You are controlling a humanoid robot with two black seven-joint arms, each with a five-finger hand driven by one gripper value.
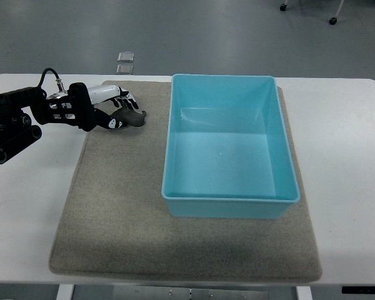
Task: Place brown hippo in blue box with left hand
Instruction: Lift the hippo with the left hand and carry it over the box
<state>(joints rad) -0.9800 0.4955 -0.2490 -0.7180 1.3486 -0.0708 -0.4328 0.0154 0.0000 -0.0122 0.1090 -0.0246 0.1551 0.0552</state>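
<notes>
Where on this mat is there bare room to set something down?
The mat is bare left of and in front of the blue box, whose inside is empty too. Only the far left corner is crowded: there the left hand is at the brown hippo.

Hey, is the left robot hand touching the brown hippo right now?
Touching. The top view shows the left robot hand with its fingers lying over the brown hippo on the mat, no gap between them.

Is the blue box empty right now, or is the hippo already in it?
Empty. The blue box shows only its bare floor; the brown hippo lies outside on the mat, under the left hand.
</notes>
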